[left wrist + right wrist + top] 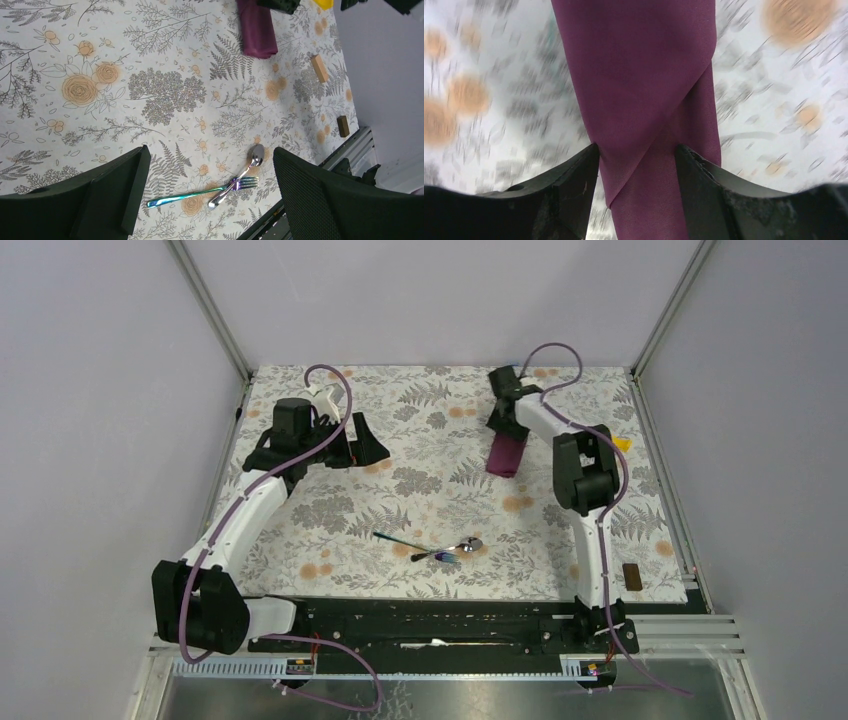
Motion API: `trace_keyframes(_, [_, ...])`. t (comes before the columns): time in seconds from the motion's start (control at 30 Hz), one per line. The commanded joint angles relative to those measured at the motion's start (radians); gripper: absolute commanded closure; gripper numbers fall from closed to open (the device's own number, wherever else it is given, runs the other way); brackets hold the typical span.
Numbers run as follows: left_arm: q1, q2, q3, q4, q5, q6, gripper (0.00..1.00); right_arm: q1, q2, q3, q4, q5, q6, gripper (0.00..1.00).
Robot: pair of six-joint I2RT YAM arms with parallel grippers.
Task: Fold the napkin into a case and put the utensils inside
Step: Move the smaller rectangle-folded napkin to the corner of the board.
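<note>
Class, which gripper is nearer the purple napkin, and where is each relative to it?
Right. The right gripper pinches the napkin between its fingers; the left gripper is open, well apart to the napkin's left in the top view.

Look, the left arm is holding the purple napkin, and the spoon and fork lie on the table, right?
No: the right gripper holds the napkin, as the right wrist view shows. The left gripper is open and empty. The spoon and fork do lie on the table.
</note>
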Motion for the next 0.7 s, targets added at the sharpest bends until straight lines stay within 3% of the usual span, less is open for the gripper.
trace_keyframes(0.0, [0.006, -0.029, -0.012, 0.07, 0.054, -0.007, 0.01, -0.121, 0.068, 0.099, -0.051, -0.013, 0.056, 0.35])
trace_keyframes(0.4, [0.008, 0.014, -0.015, 0.08, 0.102, -0.024, 0.01, -0.39, 0.255, 0.335, -0.092, -0.048, 0.052, 0.34])
trace_keyframes(0.67, [0.025, 0.038, -0.023, 0.103, 0.138, -0.044, 0.01, -0.424, 0.294, 0.423, -0.079, -0.121, 0.041, 0.32])
